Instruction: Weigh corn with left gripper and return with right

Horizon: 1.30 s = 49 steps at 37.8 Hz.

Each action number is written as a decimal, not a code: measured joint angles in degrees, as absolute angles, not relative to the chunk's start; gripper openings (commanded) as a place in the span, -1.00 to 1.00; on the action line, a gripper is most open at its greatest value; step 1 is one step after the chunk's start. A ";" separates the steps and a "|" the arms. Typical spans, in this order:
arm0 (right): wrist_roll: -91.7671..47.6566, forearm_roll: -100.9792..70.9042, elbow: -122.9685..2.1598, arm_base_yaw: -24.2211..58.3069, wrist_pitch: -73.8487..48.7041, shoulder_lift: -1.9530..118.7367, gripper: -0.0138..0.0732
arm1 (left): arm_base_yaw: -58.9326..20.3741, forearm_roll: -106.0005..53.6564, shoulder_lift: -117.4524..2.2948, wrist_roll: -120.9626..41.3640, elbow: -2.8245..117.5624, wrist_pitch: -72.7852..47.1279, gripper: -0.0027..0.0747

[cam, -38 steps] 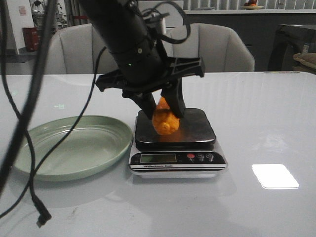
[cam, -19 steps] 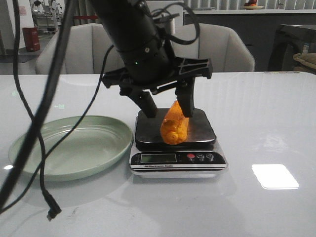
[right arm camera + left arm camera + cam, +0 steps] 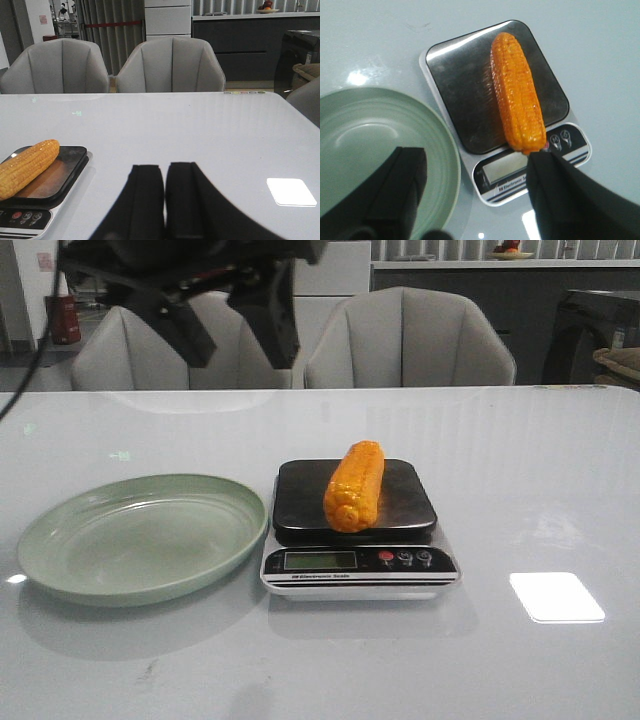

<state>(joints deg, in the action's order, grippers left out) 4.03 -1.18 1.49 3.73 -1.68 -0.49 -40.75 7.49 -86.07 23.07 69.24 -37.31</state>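
Observation:
The orange-yellow corn (image 3: 355,485) lies flat on the dark platform of the scale (image 3: 300,502), pointing front to back. It also shows in the left wrist view (image 3: 516,92) and the right wrist view (image 3: 26,166). My left gripper (image 3: 235,325) is open and empty, raised high above the table's left back, well apart from the corn; in its wrist view (image 3: 477,167) the fingers are spread wide over the plate and the scale's display. My right gripper (image 3: 165,172) is partly open and empty, low over the table to the right of the scale (image 3: 62,172). It is out of the front view.
A pale green plate (image 3: 60,540) stands empty to the left of the scale and shows in the left wrist view (image 3: 445,150). Grey chairs (image 3: 410,335) stand behind the table's far edge. A bright light patch (image 3: 556,597) lies on the table at the right.
My left gripper has let go of the corn and risen up and to the left. The corn now lies flat on the scale.

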 measured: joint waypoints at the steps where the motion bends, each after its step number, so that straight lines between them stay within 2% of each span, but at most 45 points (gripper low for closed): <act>1: 4.03 -1.18 1.49 3.73 -1.68 -0.49 -0.25 | -40.75 7.87 -84.14 23.07 67.75 -37.31 0.32; 17: 4.03 -1.18 1.49 3.73 -1.68 -0.49 -0.25 | -40.75 9.32 -50.50 23.07 43.97 -33.67 0.31; 28: 4.03 -1.18 1.49 3.73 -1.68 -0.49 -0.25 | -40.75 10.85 -25.37 23.07 31.85 -33.67 0.29; 31: 4.03 -1.18 1.49 3.73 -1.68 -0.49 -0.25 | -40.75 11.56 -18.81 23.07 28.90 -33.80 0.18; 33: 4.03 -1.18 1.49 3.73 -1.68 -0.49 -0.25 | -40.75 11.81 -15.26 22.41 27.52 -34.57 0.00; 35: 4.03 -1.18 1.49 3.73 -1.59 -0.49 -0.25 | -40.75 11.93 -11.48 21.24 26.24 -35.60 -0.21; 38: 4.03 -1.18 1.49 3.73 -1.11 -0.49 -0.25 | -40.75 12.04 -6.77 18.92 25.10 -37.56 -0.66; 41: 4.39 -1.18 1.49 3.73 0.31 -0.49 -0.25 | -40.75 12.32 -2.67 17.85 23.99 -38.60 -0.59; 49: 5.73 -1.18 -1.76 3.73 0.59 0.17 -0.25 | -40.75 12.78 0.40 17.31 22.66 -37.99 -0.64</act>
